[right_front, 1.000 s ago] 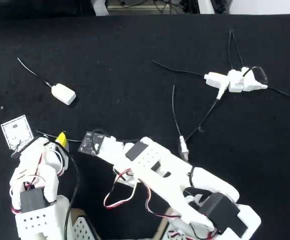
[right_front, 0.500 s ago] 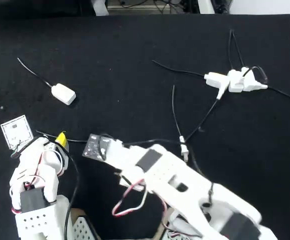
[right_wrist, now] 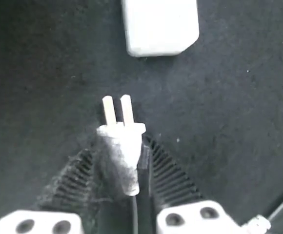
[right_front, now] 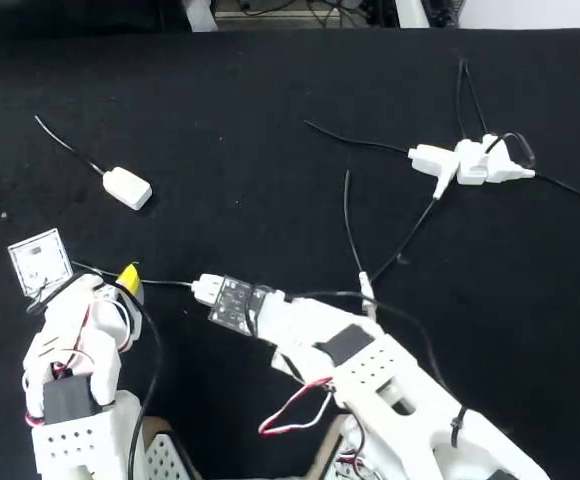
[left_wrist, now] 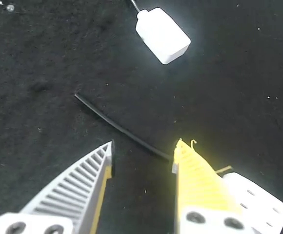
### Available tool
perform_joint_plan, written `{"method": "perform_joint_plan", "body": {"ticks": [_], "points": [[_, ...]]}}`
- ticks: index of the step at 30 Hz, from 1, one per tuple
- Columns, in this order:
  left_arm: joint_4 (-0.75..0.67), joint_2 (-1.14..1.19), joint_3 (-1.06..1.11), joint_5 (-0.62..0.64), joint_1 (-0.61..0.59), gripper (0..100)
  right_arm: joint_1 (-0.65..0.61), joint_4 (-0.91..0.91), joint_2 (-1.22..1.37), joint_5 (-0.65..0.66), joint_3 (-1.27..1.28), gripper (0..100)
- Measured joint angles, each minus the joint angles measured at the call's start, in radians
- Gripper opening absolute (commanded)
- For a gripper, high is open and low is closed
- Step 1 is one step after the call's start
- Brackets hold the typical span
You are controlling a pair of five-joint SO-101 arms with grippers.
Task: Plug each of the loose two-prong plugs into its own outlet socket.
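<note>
Prongs forward, a white two-prong plug (right_wrist: 119, 146) sits clamped between the fingers of the right gripper (right_wrist: 120, 152), which close on its body from both sides. In the right wrist view the two prongs aim toward a white outlet socket (right_wrist: 160, 27) lying on the black table (right_front: 270, 100), with a clear gap between the prong tips and the socket. From the high view the held plug is near the front of the table, close to that socket, which lies just ahead of the right gripper's tip with a thin black lead trailing from it.

The left gripper (left_wrist: 144, 146) hangs just above the table, its fingers half open and holding nothing. A black cable (left_wrist: 117, 126) lies on the cloth across the gap between them.

A second plug (right_front: 367, 288) lies beside the right arm, partly hidden by it. At the far right a white cluster (right_front: 470, 160) of sockets and plugs lies with black cords running out from it. A small square card (right_front: 38, 262) is fixed to the left arm.
</note>
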Motion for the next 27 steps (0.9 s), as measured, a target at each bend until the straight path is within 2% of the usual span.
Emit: {"method": "perform_joint_plan", "body": {"ticks": [5,9,11,23,27], "points": [[0.0,0.0,0.0,0.0,0.009,21,-0.066,0.19,0.0,-0.032,-0.081,1.5],[0.0,0.0,0.0,0.0,0.015,21,-0.153,0.264,0.0,-0.037,-0.086,13.9],[0.0,0.0,0.0,0.0,0.015,21,-0.169,0.29,0.0,-0.037,-0.086,16.5],[0.0,0.0,0.0,0.0,0.015,21,-0.166,0.391,0.0,-0.012,-0.233,14.5],[0.0,0.0,0.0,0.0,0.015,21,-0.086,0.391,0.002,0.037,-0.255,14.5]]}}
